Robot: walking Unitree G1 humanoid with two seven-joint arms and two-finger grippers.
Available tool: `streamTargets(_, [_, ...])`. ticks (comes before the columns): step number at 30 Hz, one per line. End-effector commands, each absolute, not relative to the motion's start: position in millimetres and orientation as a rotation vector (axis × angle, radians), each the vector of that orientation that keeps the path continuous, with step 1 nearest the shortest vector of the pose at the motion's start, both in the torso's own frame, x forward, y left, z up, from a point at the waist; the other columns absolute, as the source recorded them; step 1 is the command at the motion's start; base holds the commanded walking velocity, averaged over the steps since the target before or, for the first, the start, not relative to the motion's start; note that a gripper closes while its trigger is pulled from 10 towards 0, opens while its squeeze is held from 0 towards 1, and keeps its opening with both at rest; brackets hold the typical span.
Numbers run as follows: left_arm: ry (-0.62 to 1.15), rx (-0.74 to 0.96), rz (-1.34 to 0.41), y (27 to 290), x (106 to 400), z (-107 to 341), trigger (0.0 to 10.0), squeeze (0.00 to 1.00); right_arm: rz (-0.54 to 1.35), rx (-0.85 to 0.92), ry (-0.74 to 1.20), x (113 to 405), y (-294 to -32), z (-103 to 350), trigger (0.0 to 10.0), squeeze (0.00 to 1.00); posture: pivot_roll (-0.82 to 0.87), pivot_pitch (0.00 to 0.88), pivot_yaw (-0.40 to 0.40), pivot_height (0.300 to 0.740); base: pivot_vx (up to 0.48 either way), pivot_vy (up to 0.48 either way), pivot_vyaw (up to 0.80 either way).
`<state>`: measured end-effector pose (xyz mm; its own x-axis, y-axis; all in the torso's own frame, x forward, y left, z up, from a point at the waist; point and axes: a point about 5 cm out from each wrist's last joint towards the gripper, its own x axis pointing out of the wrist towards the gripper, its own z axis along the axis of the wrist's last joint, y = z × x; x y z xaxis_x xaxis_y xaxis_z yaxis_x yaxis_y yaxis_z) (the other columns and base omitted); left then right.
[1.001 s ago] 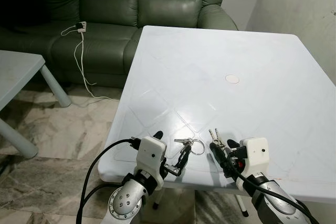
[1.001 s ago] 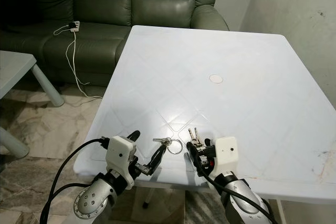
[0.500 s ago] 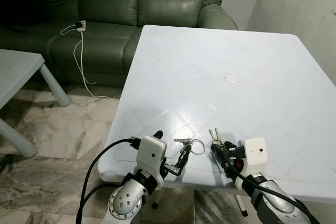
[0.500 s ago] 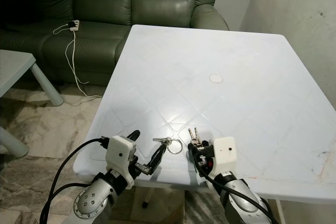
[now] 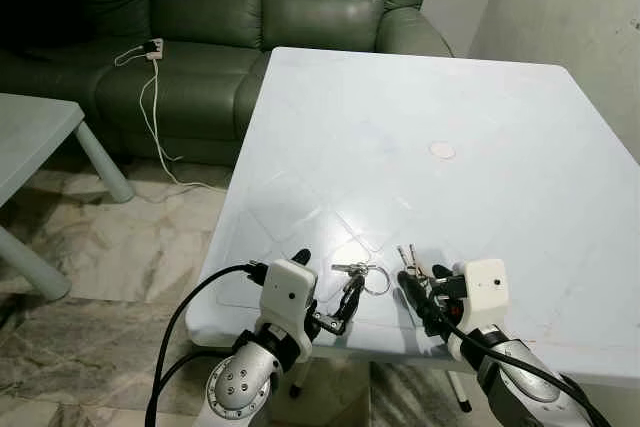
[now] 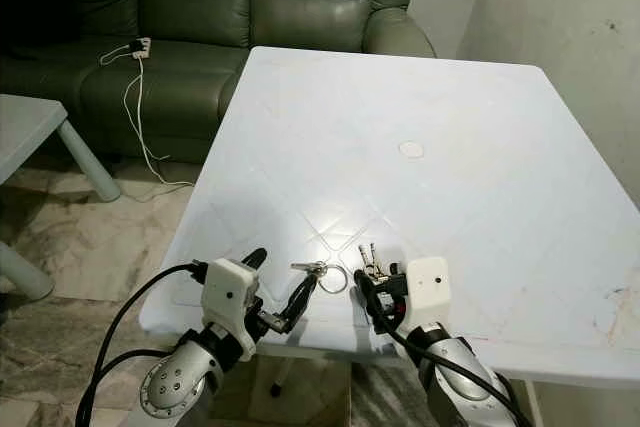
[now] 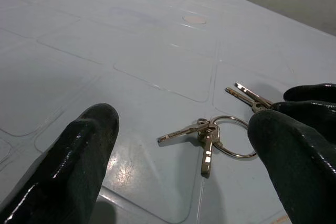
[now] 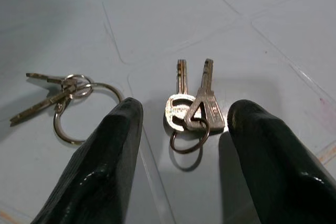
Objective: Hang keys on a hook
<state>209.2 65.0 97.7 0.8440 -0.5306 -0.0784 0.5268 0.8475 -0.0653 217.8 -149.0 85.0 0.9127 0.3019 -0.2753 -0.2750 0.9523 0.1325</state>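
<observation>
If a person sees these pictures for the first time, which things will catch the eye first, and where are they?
Two sets of keys lie near the front edge of the white table: a bunch on a big ring and a pair of keys on a small ring. The left end effector is open by the ring bunch, and the right end effector is open around the pair. Behind the table stands a dark green sofa.

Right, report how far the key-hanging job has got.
Nothing is hung yet. Both key sets lie flat on the white table: the pair of keys sits between the open fingers of the right end effector, and the large-ring key bunch lies ahead of the open left end effector. Neither set is gripped. Grasping, lifting and hanging are all left.
</observation>
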Motion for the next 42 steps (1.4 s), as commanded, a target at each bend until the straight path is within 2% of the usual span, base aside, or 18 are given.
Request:
streamTargets(1, [0.084, -0.037, -0.557, 64.1, 207.3, 101.0, 10.0, 0.00, 0.306, 0.076, 0.298, 216.0, -149.2, 86.9, 10.0, 0.00, -0.01, 0.075, -0.087, 0.740, 0.000, 0.000, 0.00])
streamTargets(13, [0.084, -0.037, -0.555, 64.1, 206.8, 101.5, 10.0, 0.00, 0.320, 0.063, 0.301, 214.2, -149.7, 86.7, 10.0, 0.00, -0.01, 0.076, -0.090, 0.740, 0.000, 0.000, 0.00])
streamTargets(14, [0.084, -0.037, -0.555, 63.9, 206.7, 101.5, 10.0, 0.00, 0.323, 0.064, 0.300, 213.9, -149.8, 86.7, 4.9, 0.00, -0.01, 0.076, -0.089, 0.740, 0.000, 0.000, 0.00])
streamTargets(15, [0.083, -0.037, -0.556, 63.8, 206.7, 101.5, 10.0, 0.00, 0.324, 0.064, 0.300, 213.9, -149.9, 86.8, 4.9, 0.00, -0.01, 0.076, -0.089, 0.740, 0.000, 0.000, 0.00])
streamTargets(16, [0.083, -0.037, -0.556, 63.7, 206.7, 101.6, 10.0, 0.00, 0.324, 0.061, 0.296, 214.1, -150.0, 87.1, 2.9, 0.00, -0.01, 0.076, -0.089, 0.740, 0.000, 0.000, 0.00])
streamTargets(18, [0.083, -0.038, -0.556, 63.5, 206.7, 101.6, 10.0, 0.00, 0.325, 0.061, 0.293, 214.2, -150.2, 87.3, 2.8, 0.00, -0.01, 0.073, -0.090, 0.740, 0.000, 0.000, 0.00])
streamTargets(19, [0.083, -0.038, -0.556, 63.3, 206.7, 101.5, 10.0, 0.00, 0.326, 0.062, 0.289, 214.2, -150.2, 87.7, 0.0, 0.00, -0.01, 0.073, -0.090, 0.740, 0.000, 0.000, 0.00])
streamTargets(26, [0.084, -0.039, -0.559, 62.6, 206.9, 101.4, 10.0, 0.00, 0.332, 0.055, 0.285, 214.2, -150.5, 88.2, 0.0, 0.00, -0.01, 0.066, -0.090, 0.740, 0.000, 0.000, 0.00])
streamTargets(27, [0.084, -0.040, -0.560, 62.4, 206.6, 101.3, 10.0, 0.00, 0.335, 0.048, 0.290, 213.9, -151.1, 87.4, 4.4, 0.00, -0.01, 0.064, -0.089, 0.740, 0.000, 0.000, 0.00])
streamTargets(28, [0.084, -0.040, -0.560, 62.4, 206.6, 101.3, 10.0, 0.00, 0.335, 0.048, 0.290, 213.9, -151.1, 87.4, 4.4, 0.00, -0.01, 0.064, -0.089, 0.740, 0.000, 0.000, 0.00])
streamTargets(30, [0.084, -0.039, -0.561, 62.4, 206.9, 100.9, 10.0, 0.00, 0.338, 0.040, 0.294, 213.5, -152.1, 86.0, 7.5, 0.00, -0.01, 0.063, -0.089, 0.740, 0.000, 0.000, 0.00])
streamTargets(31, [0.084, -0.039, -0.561, 62.3, 206.9, 101.0, 10.0, 0.00, 0.338, 0.037, 0.295, 213.4, -152.5, 85.7, 10.0, 0.00, -0.01, 0.063, -0.089, 0.740, 0.000, 0.000, 0.00])
streamTargets(33, [0.084, -0.039, -0.563, 62.1, 206.6, 101.1, 10.0, 0.00, 0.340, 0.039, 0.295, 213.1, -152.7, 85.4, 7.2, 0.00, -0.01, 0.063, -0.089, 0.740, 0.000, 0.000, 0.00])
streamTargets(35, [0.084, -0.039, -0.565, 61.9, 206.6, 100.9, 10.0, 0.00, 0.340, 0.030, 0.293, 213.3, -153.1, 85.4, 7.3, 0.00, -0.01, 0.054, -0.086, 0.740, 0.000, 0.000, 0.00])
streamTargets(36, [0.084, -0.038, -0.566, 61.9, 206.7, 100.7, 10.0, 0.00, 0.344, 0.034, 0.290, 213.4, -152.9, 85.5, 4.8, 0.00, -0.01, 0.054, -0.086, 0.740, 0.000, 0.000, 0.00])
streamTargets(39, [0.084, -0.037, -0.568, 62.0, 206.7, 100.4, 10.0, 0.00, 0.344, 0.033, 0.288, 213.4, -152.9, 85.6, 4.8, 0.00, -0.01, 0.052, -0.085, 0.740, 0.000, 0.000, 0.00])
streamTargets(40, [0.084, -0.037, -0.568, 62.0, 206.6, 100.4, 10.0, 0.00, 0.346, 0.038, 0.282, 213.2, -152.9, 86.1, 0.6, 0.00, -0.01, 0.052, -0.085, 0.740, 0.000, 0.000, 0.00])
streamTargets(42, [0.084, -0.036, -0.569, 61.9, 206.4, 100.4, 10.0, 0.00, 0.342, 0.038, 0.280, 212.9, -153.6, 86.4, 0.0, 0.00, -0.01, 0.050, -0.085, 0.740, 0.000, 0.000, 0.00])
